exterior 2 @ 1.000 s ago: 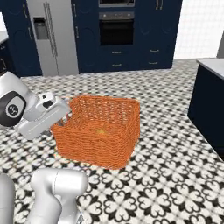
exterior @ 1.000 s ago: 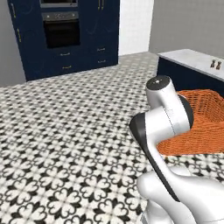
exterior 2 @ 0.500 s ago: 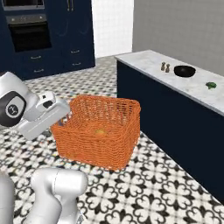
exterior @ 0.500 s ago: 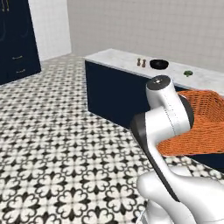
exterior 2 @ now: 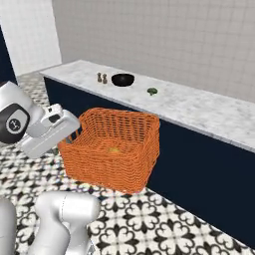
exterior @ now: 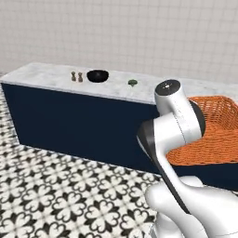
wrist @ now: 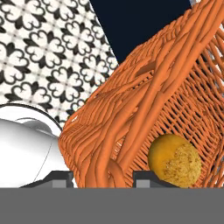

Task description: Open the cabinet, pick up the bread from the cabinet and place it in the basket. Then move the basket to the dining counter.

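Observation:
The orange wicker basket (exterior 2: 117,149) hangs in the air in front of the dining counter (exterior 2: 199,107), whose navy front sits just behind it. My gripper (exterior 2: 74,135) is shut on the basket's near left rim. In the hand view that woven rim (wrist: 162,92) runs between my fingertips (wrist: 61,177), with the gripper (wrist: 103,175) clamped on it. The bread (wrist: 175,160), a round golden roll, lies on the basket floor, seen as a pale spot (exterior 2: 113,149) from the right base view. From the left base view the basket (exterior: 218,135) shows behind my arm, beside the counter (exterior: 56,76). The cabinet is out of view.
On the counter stand a black bowl (exterior 2: 122,79), two small shakers (exterior 2: 102,77) and a small green vegetable (exterior 2: 152,91). A pale grey tiled wall (exterior: 116,32) backs the counter. Patterned black-and-white floor (exterior: 56,195) lies open to the left.
The whole picture has swung from the navy oven wall to the dining counter, so the base has turned. The basket stays gripped in the same place relative to my arm.

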Motion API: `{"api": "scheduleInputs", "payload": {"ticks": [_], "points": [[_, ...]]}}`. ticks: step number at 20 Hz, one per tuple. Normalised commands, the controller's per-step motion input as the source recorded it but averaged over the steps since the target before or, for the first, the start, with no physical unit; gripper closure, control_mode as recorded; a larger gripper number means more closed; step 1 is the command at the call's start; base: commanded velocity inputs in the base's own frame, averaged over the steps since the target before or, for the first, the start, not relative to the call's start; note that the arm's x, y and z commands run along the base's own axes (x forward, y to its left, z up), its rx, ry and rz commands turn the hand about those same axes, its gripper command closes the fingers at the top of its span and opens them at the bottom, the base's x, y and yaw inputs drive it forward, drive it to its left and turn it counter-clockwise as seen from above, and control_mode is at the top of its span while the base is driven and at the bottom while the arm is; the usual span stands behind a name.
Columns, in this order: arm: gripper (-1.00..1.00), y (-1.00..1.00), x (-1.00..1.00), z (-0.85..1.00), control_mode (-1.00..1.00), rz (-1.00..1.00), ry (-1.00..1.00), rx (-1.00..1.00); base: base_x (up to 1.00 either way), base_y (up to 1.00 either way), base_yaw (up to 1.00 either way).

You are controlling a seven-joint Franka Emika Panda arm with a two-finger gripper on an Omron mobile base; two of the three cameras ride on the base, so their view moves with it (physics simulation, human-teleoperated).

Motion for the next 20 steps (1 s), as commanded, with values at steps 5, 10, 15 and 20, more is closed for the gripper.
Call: {"api": "scheduleInputs", "payload": {"ticks": [5,10,15,20], "points": [[1.00,0.00,0.00,0.00,1.00,0.00,0.00,0.00,0.87,-0.11,-0.61],[1.00,0.00,0.00,0.00,1.00,0.00,0.00,0.00,0.97,0.06,-0.51],[1.00,0.00,0.00,0.00,1.00,0.00,0.00,0.00,0.92,0.34,-0.33],[1.00,0.00,0.00,0.00,1.00,0.00,0.00,0.00,0.72,0.31,-0.24]]}}
